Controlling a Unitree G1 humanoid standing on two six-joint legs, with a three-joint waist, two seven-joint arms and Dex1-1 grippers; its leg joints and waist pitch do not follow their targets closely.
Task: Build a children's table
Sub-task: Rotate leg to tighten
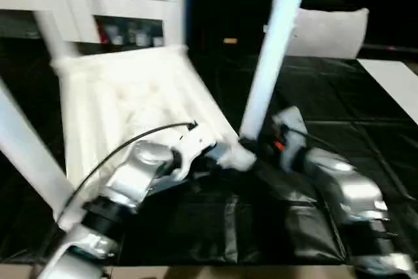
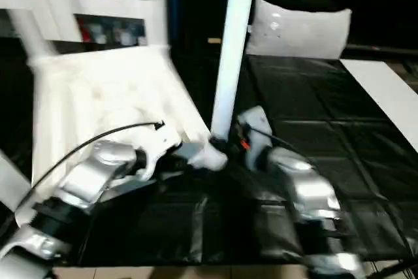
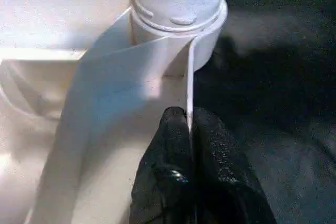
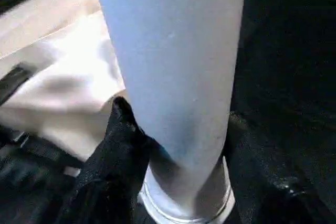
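Note:
The white tabletop (image 1: 130, 109) lies underside up on a black mat, tilted. My left gripper (image 3: 188, 121) is shut on the thin rim wall of the tabletop, just beside a round corner socket (image 3: 178, 3). A long white leg (image 1: 271, 50) stands upright in that socket. My right gripper (image 4: 178, 156) is shut on this leg just above its base, one black finger (image 4: 118, 145) on each side. Three more legs rise from the tabletop, one at the near left, one at the far left and one at the far right.
A black mat (image 1: 261, 227) covers the floor under the work. A grey pillow (image 1: 326, 31) lies behind the upright leg. A white cabinet (image 1: 98, 4) stands at the back left. A flat white panel (image 1: 392, 83) lies at the right edge.

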